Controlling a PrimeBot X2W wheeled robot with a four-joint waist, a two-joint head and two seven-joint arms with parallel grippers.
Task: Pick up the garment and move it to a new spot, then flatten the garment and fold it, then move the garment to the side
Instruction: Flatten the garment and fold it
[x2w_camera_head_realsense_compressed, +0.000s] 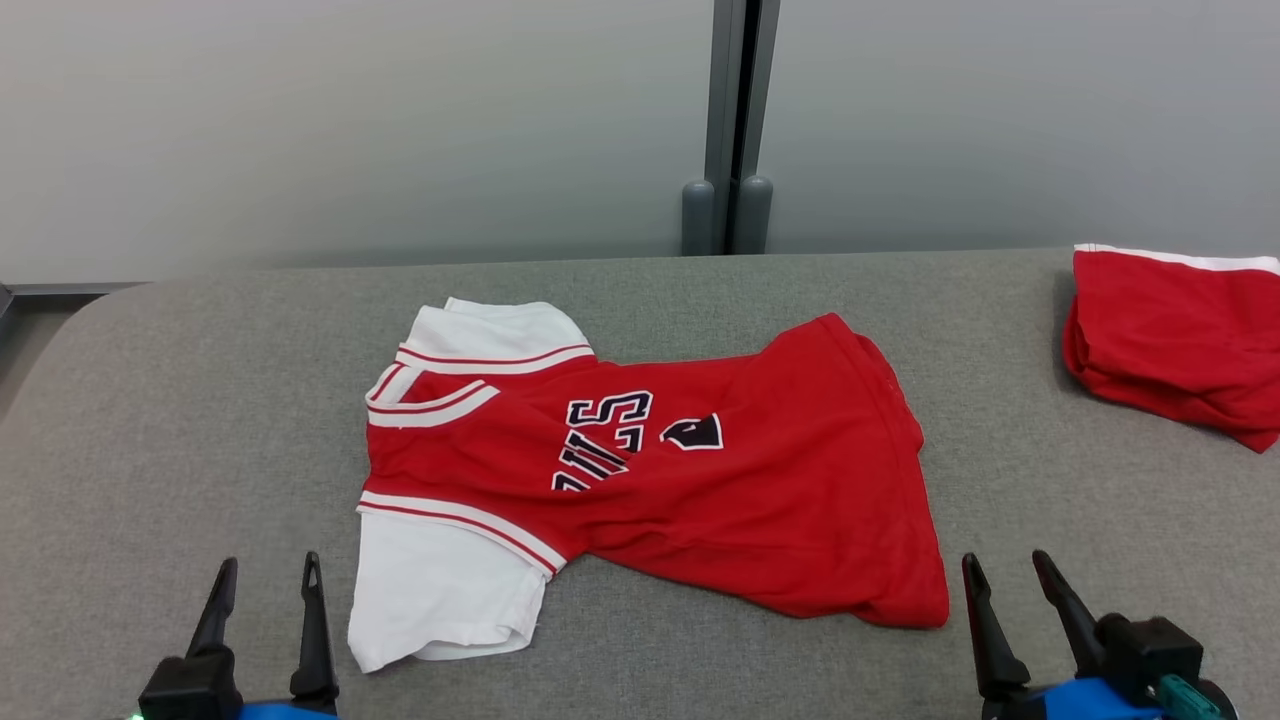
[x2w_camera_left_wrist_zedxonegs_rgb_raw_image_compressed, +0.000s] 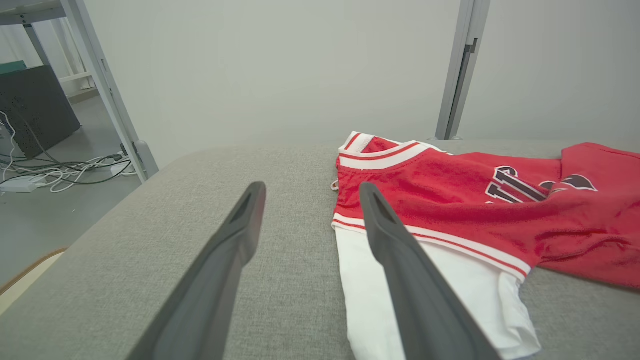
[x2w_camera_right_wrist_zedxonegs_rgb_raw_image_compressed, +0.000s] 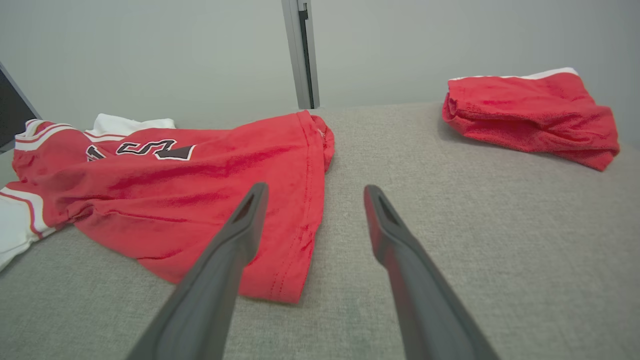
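Main risk is the pick. The garment (x2w_camera_head_realsense_compressed: 680, 480) lies thin and flat on the worktop (x2w_camera_head_realsense_compressed: 150, 420), so tips may skate over the cloth or pinch only one layer, and it'll twist when lifted. There's a crease across the print; an uneven lift probably deepens it. Don't drift right either, because the folded red pile (x2w_camera_head_realsense_compressed: 1170, 340) at the far right looks alike.

Both pincers gape wide, nothing in either. Garment sits mid-worktop, collar to robot's left, hem to its right. Left pincer (x2w_camera_head_realsense_compressed: 270, 562) is just left of the near white sleeve (x2w_camera_head_realsense_compressed: 440, 590). Right pincer (x2w_camera_head_realsense_compressed: 1004, 558) is just right of the near hem corner (x2w_camera_head_realsense_compressed: 900, 600). Neither touches cloth.
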